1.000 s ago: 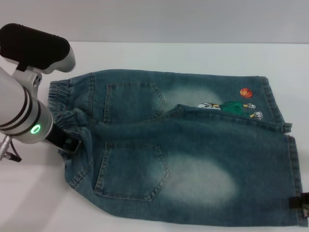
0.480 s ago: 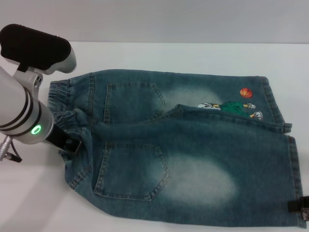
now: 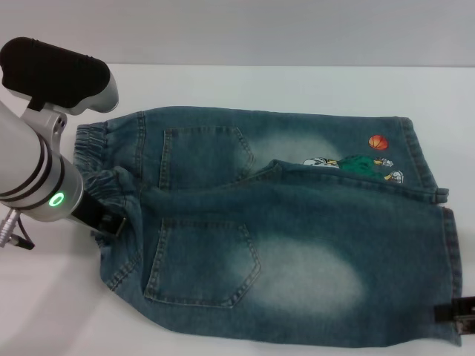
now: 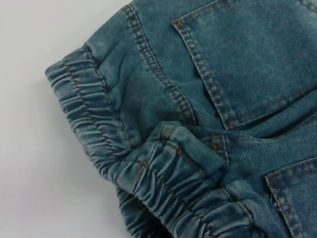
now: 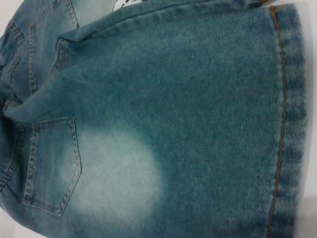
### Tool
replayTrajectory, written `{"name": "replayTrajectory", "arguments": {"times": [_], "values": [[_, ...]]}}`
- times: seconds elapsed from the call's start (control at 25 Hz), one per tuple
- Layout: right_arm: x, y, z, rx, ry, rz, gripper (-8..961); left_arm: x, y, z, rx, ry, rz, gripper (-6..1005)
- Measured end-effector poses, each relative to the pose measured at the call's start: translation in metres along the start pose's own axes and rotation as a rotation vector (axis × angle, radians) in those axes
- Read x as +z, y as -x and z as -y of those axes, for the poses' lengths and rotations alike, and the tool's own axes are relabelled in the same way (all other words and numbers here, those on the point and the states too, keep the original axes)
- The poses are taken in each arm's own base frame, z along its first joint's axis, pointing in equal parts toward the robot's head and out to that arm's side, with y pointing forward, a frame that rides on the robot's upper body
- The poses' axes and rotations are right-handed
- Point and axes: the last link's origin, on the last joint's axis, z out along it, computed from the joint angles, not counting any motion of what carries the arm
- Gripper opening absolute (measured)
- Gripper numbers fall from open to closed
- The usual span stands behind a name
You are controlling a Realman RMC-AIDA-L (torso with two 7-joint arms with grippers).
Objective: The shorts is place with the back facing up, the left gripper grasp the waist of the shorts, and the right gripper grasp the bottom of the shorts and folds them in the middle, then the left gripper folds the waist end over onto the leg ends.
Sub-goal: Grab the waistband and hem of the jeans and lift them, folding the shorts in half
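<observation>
Item: the shorts (image 3: pixel 282 230), blue washed denim, lying flat and spread on the white counter (image 3: pixel 297 85), back facing up with both patch pockets showing. The waist of the shorts (image 4: pixel 99 144), puckered elastic, is lying at the robot's left; the bottom of the shorts (image 5: pixel 287 124), flat stitched hems, is lying at its right, beside the cartoon print with orange basketball (image 3: pixel 378 142). The left gripper (image 3: pixel 111 222) is sitting at the middle of the waistband, touching the bunched fabric; it is clamped on it. The right gripper (image 3: pixel 456 315) is showing only partly at the near corner of the leg hem; its state cannot be told.
</observation>
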Motion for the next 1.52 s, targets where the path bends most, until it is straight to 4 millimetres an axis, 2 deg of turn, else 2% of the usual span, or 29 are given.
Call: {"name": "replayTrajectory", "arguments": {"times": [0.84,1.0,1.48,1.52], "values": [[0.014,0.01,-0.013,-0.067,0.024,-0.025,634,0.0,0.0,0.0,-0.003,0.001,-0.003,202],[0.02,0.013,-0.016,-0.117,0.008,-0.04,442,0.0,0.001,0.001,-0.006,0.0,-0.002,202],[0.022,0.02,-0.02,-0.157,-0.003,-0.038,16,0.001,0.002,0.003,-0.012,-0.001,0.002,202],[0.022,0.02,-0.02,-0.158,-0.003,-0.038,14,0.001,0.003,0.003,-0.012,-0.001,0.003,202]]}}
